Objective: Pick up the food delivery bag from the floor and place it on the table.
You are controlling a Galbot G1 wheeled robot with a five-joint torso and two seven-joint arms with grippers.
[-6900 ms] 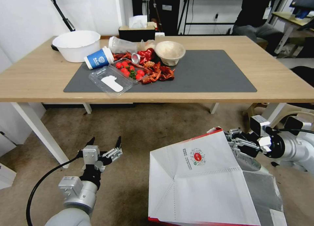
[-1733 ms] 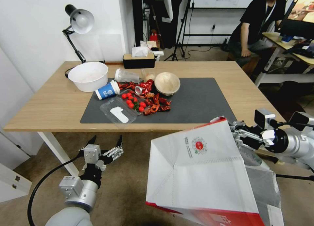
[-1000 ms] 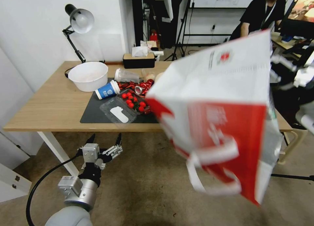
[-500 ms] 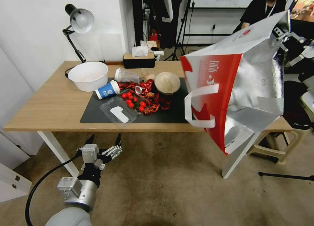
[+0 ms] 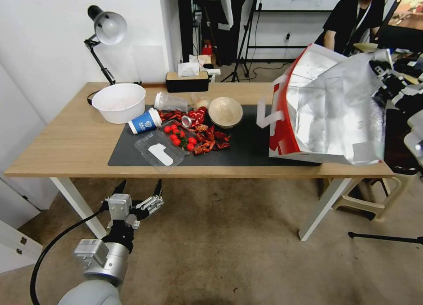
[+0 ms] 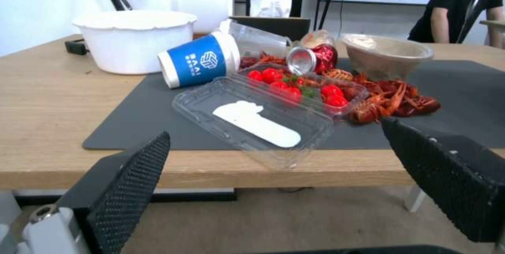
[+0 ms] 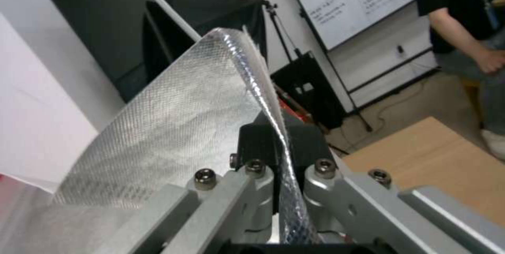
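Bag (image 5: 328, 115) tilted on worktop (image 5: 66, 137) right end, overhanging edge. Right gripper (image 5: 387, 78) jaws pinch foil rim; left gripper (image 5: 137, 199) spread, idle low. Best settle base flat inboard before letting go.

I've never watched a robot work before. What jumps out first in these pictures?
The big delivery bag grabs the eye: red and white outside, its silver lining facing the camera, standing on the right end of the table with the right claw pinching its foil rim. Next is the mess on the dark mat: red crayfish, cherry tomatoes and a tipped blue cup. The left claw hangs open, low over the carpet.
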